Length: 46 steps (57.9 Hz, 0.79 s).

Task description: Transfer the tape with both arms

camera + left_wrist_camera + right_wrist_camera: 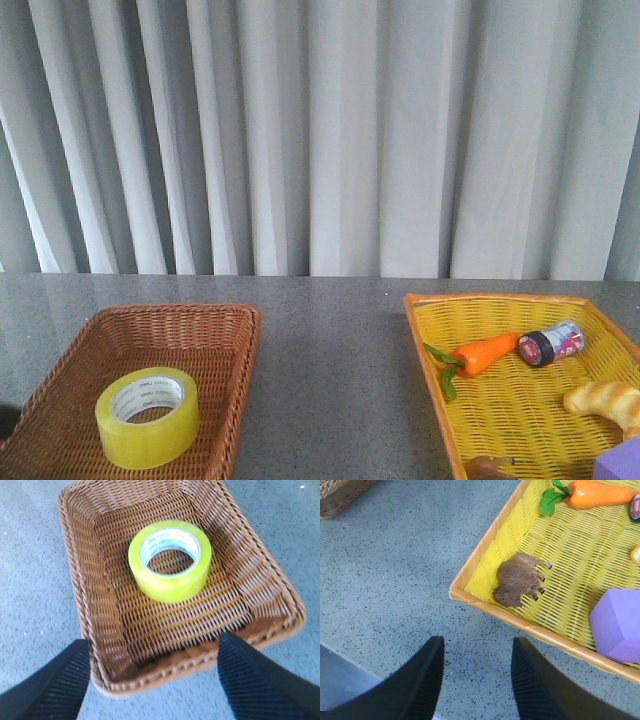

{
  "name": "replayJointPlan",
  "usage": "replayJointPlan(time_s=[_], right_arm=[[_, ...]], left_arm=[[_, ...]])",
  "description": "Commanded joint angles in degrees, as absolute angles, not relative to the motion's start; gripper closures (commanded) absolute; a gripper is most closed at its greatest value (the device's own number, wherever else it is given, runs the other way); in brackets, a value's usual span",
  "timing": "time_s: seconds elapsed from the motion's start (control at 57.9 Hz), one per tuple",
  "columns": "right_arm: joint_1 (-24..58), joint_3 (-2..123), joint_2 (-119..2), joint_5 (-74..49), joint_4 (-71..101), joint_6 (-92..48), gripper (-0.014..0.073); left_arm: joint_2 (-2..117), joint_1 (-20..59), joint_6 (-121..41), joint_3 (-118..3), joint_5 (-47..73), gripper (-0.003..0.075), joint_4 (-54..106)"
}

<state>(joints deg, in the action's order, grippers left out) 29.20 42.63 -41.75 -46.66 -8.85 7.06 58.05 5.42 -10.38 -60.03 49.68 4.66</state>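
Tape in left basket

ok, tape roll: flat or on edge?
Flat. The tape lies in the brown basket with its core hole facing up; both views agree.

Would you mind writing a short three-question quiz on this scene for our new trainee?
1. True or false: the tape lies flat in the brown basket.
2. Which of these lies in the yellow tray? A) a spoon B) a carrot C) a cup
3. Fill in: the left gripper is open and holds ____.

Key:
1. True; the roll rests with its hole facing up.
2. B; the carrot lies near a small jar, with a brown animal figure and a purple block also in the tray.
3. Nothing; the right gripper is open and empty too, over the table.
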Motion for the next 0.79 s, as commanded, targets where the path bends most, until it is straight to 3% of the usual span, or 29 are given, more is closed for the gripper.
replayJointPlan(time_s=[0.0,0.19,0.466,0.639,0.777], right_arm=[[28.92,44.15,-41.52,-43.26,-9.66,6.94,0.0267],[28.92,44.15,-41.52,-43.26,-9.66,6.94,0.0267],[28.92,44.15,-41.52,-43.39,-9.66,6.94,0.0267],[28.92,44.15,-41.52,-43.38,-9.66,6.91,0.0270],[28.92,44.15,-41.52,-43.38,-9.66,6.91,0.0314]], left_arm=[[50.07,5.34,-9.60,-53.91,42.12,0.0197,6.68],[38.77,5.34,-9.81,-42.68,38.26,0.0197,12.46],[28.47,5.34,-9.76,-31.19,32.25,0.0206,8.67],[28.26,5.34,-9.70,-29.98,30.58,0.0304,7.72],[28.26,5.34,-9.70,-29.98,30.58,0.0454,7.33]])
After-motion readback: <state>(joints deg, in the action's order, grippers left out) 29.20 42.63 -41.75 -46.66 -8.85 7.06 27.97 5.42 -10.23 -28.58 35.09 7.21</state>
